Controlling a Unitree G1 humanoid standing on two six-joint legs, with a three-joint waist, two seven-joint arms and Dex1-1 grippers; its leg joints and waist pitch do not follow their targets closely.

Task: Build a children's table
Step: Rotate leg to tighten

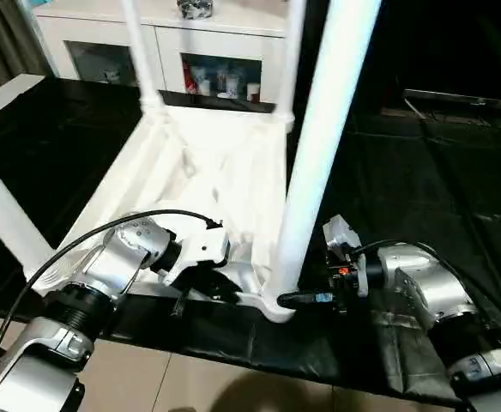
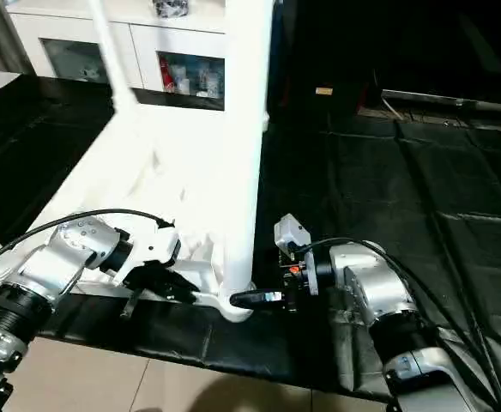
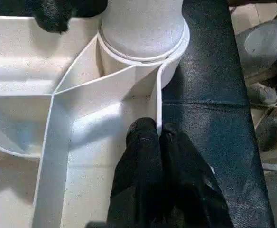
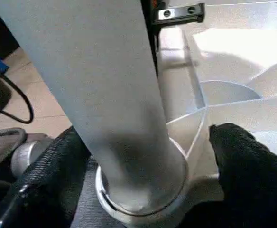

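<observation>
1. The long white tapered plastic leg (image 1: 319,146) stands upright in the near corner socket of the upturned white ribbed tabletop (image 1: 208,163).
2. Right gripper (image 4: 143,156), spread wide, straddles the leg's base.
3. Left gripper (image 3: 157,142) pinches the tabletop's rim, just beside.

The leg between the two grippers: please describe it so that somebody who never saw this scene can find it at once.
Find the white table top, lying underside up on the black mat. At its corner nearest the robot, a white leg stands upright in the round socket. Unlike the other legs, it has the right gripper open around its base, a finger on each side.
</observation>
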